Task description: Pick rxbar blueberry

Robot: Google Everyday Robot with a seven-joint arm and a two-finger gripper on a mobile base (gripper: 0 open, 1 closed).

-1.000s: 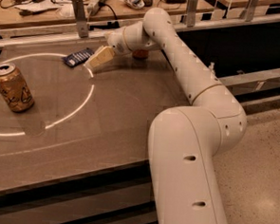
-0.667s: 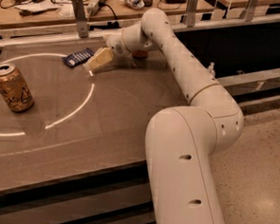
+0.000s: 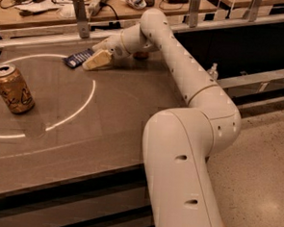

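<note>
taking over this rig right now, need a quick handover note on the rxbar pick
Gripper: low over the far part of the table, its tip right beside the rxbar blueberry. Whether they touch is unclear.
rxbar blueberry: lying flat on the table, not lifted.
Gold-brown can: upright near the left edge, well apart from the gripper.
Done: the approach to the bar.
Left: grasp the bar and lift it.

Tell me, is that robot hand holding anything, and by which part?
Cannot tell: the gripper sits by the rxbar blueberry, which lies flat on the table.
</note>
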